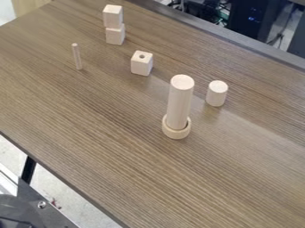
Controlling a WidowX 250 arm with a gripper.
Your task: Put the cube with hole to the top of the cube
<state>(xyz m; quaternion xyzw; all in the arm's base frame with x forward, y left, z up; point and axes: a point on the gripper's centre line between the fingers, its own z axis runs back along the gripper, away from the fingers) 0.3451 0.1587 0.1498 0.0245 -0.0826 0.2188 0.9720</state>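
Although the gripper's state cannot be told, the holed cube [141, 67], on the table [89, 124] right of and nearer than the stacked cubes [114, 26], is probably light, stiff wood, best gripped across opposite sides.

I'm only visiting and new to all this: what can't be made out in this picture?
All in the camera view:
Top of the lower stacked cube: hidden by the upper cube.
How deep the hole in the separate cube goes: its walls hide that.
Foot of the tall cylinder: hidden by the ring.
Full shape of the dark equipment: cut off by the top edge.
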